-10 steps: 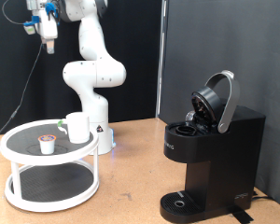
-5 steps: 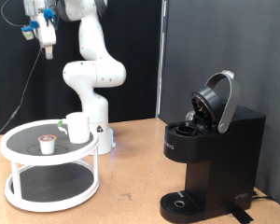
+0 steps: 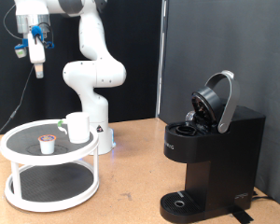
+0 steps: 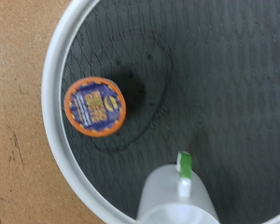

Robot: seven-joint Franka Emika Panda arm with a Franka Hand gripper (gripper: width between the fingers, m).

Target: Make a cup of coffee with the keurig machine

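So: wooden table carries black boxy keurig machine, domed lid up, at exterior view's right, and white round two-tier stand at left. Plain white ceramic cup sits on stand's top tier beside small orange-topped pod. Claw hangs high above, well apart; open or closed, cannot tell. Risk: descending off-centre could knock the cup over.
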